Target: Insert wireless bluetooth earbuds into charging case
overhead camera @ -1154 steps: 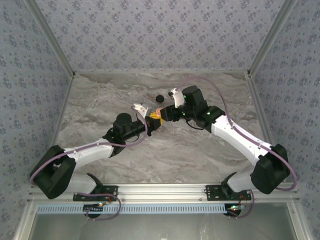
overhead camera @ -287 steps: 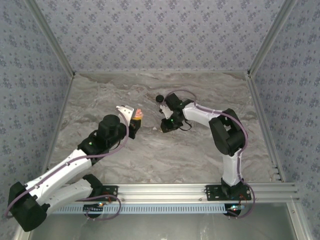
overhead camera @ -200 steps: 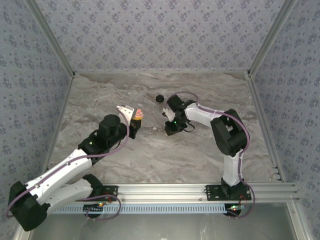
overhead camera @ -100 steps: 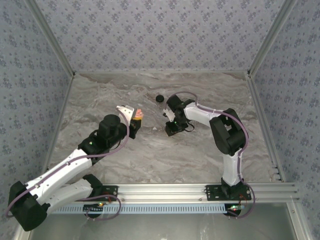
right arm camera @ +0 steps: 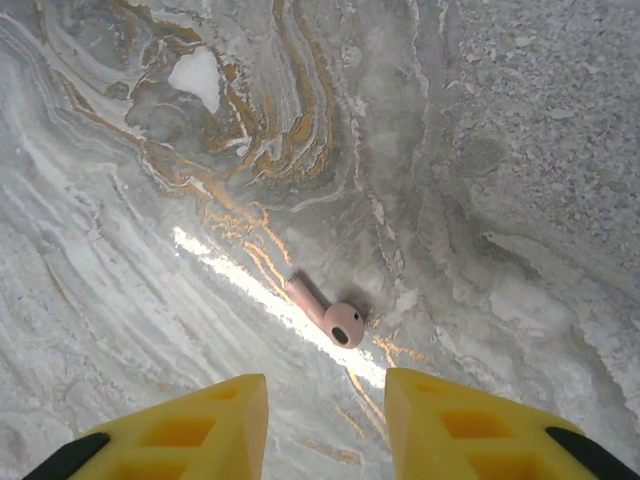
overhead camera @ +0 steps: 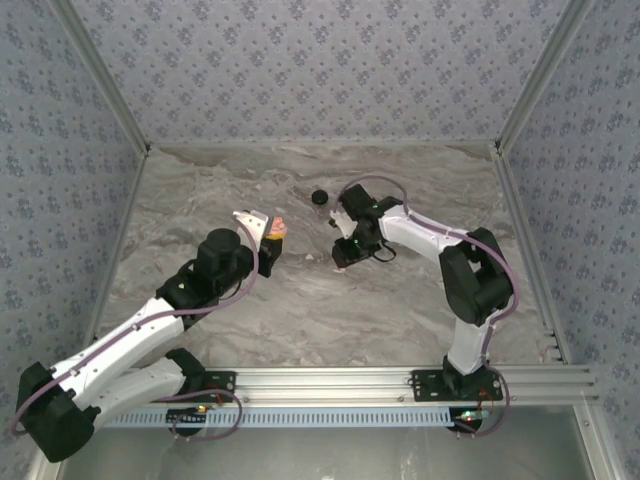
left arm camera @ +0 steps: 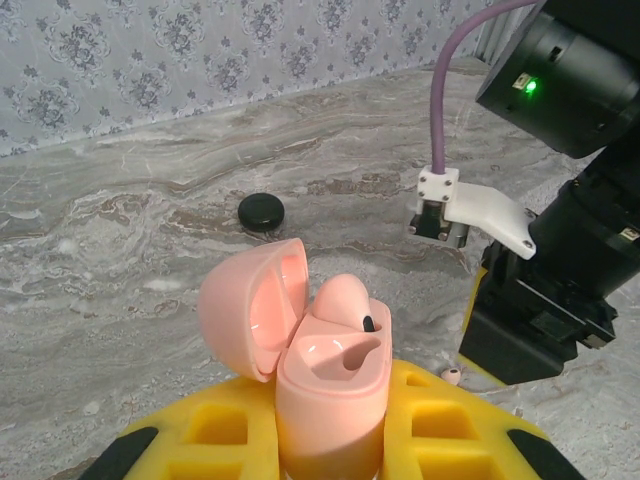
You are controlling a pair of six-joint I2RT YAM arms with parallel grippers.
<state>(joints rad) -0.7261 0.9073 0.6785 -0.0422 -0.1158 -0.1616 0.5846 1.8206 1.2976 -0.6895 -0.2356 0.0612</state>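
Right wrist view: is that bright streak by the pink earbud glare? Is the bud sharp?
Right wrist view: yes, glare off the polished grey marble table, beside the small pink stemmed earbud, which is sharp, with a soft shadow; top external view: evenly lit.

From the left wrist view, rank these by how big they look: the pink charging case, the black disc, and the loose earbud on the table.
1. pink charging case: largest, but it is also nearest the camera.
2. black disc: farther back.
3. loose earbud: smallest, with little of it showing.
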